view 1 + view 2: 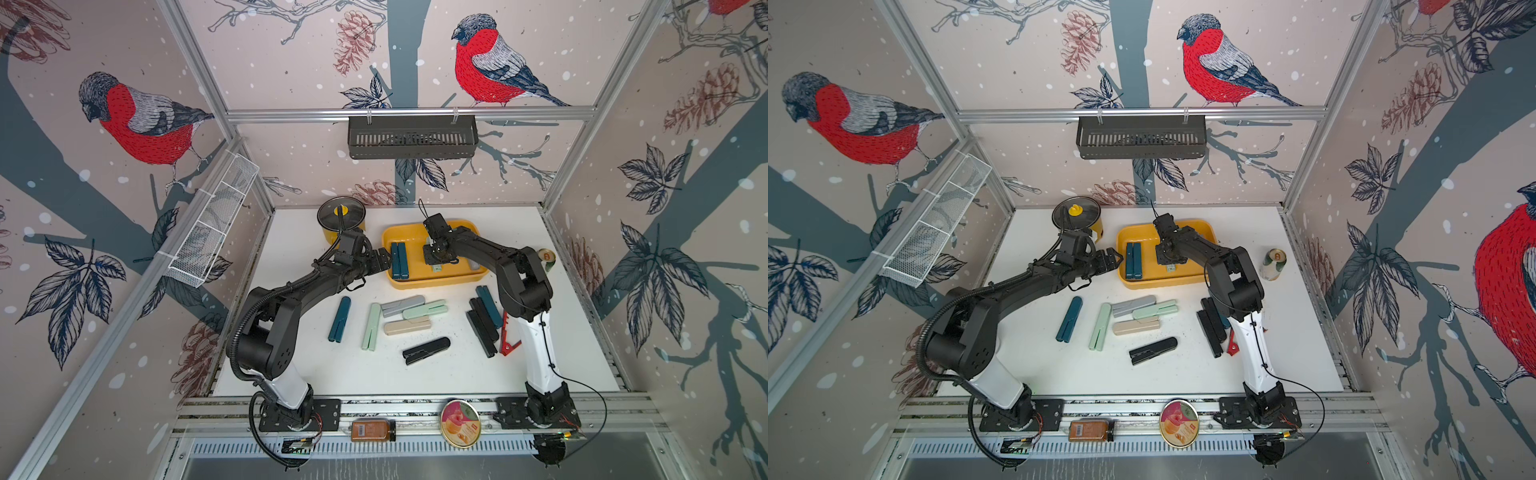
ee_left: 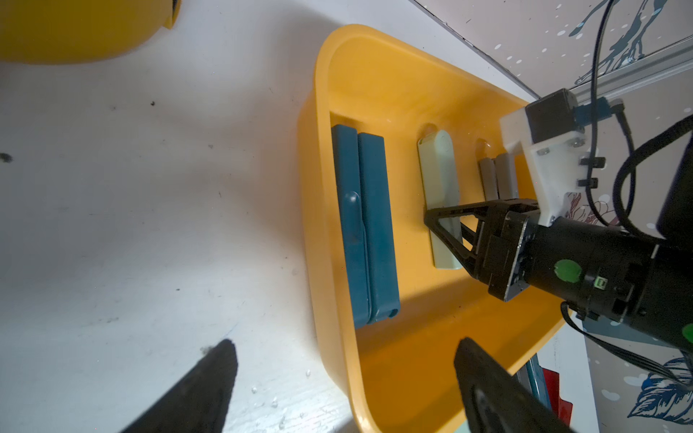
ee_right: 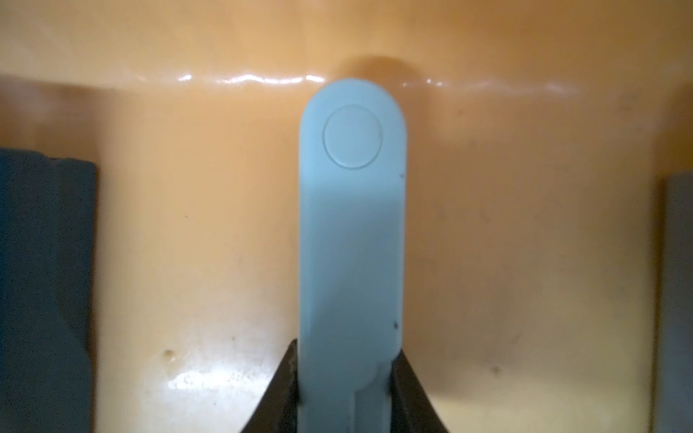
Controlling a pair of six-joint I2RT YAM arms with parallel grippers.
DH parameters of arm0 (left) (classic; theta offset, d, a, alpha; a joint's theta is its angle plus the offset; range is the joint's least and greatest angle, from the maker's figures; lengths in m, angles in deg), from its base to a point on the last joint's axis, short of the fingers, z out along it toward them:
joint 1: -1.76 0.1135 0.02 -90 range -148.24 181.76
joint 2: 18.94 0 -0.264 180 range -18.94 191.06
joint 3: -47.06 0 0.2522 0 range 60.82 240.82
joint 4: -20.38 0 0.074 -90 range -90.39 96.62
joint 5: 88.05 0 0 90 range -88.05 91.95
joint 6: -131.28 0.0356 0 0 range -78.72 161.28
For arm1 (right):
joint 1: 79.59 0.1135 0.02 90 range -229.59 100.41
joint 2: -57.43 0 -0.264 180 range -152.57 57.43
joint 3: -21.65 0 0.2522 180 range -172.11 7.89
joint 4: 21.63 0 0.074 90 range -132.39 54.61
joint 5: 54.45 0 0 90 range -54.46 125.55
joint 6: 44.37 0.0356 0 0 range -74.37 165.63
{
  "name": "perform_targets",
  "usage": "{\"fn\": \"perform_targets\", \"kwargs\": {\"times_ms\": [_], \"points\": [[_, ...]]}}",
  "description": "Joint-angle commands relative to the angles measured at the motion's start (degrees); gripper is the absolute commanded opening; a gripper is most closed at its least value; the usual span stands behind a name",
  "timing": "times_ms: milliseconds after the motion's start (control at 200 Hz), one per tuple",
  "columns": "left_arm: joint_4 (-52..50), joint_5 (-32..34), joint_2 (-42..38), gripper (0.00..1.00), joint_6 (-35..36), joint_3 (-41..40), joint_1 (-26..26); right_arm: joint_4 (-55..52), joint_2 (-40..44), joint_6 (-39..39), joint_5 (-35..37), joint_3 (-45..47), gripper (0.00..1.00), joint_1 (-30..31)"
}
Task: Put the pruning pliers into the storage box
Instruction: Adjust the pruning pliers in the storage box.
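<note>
Right pincer (image 3: 347, 382) is clamped on the mint pliers (image 3: 352, 225) inside the box (image 2: 322, 157), between teal pliers (image 2: 365, 225) and grey pliers (image 2: 498, 176). Left pincer (image 2: 345, 348) gapes wide (empty) astride the box's rim. Loose pliers (image 1: 407, 327) litter the bench (image 1: 332, 374).

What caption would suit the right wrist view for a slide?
Right gripper shut on mint pliers in the box, teal pliers and grey pliers alongside.
</note>
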Motion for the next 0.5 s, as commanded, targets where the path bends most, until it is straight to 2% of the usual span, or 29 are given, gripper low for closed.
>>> {"fn": "perform_targets", "kwargs": {"times_ms": [0, 65, 140, 380, 495], "points": [[2.0, 0.3, -0.4, 0.91, -0.5, -0.1, 0.1, -0.3, -0.1, 2.8, -0.5, 0.2, 0.33, 0.1], [2.1, 0.1, -0.4, 0.91, -0.4, -0.1, 0.1, 0.1, 0.1, 3.5, -1.0, 0.5, 0.43, 0.0], [2.1, -0.1, -0.4, 0.91, -0.4, -0.1, 0.1, 0.6, 0.5, 4.0, -1.7, 0.5, 0.49, 0.0], [2.1, -0.1, -0.2, 0.91, -0.5, -0.1, 0.1, 0.9, 0.6, 4.5, -2.5, 0.4, 0.51, -0.2], [1.9, 0.0, -0.3, 0.91, -0.4, 0.0, 0.1, 2.2, 1.8, 4.4, -3.5, 1.4, 0.6, 0.0]]}}
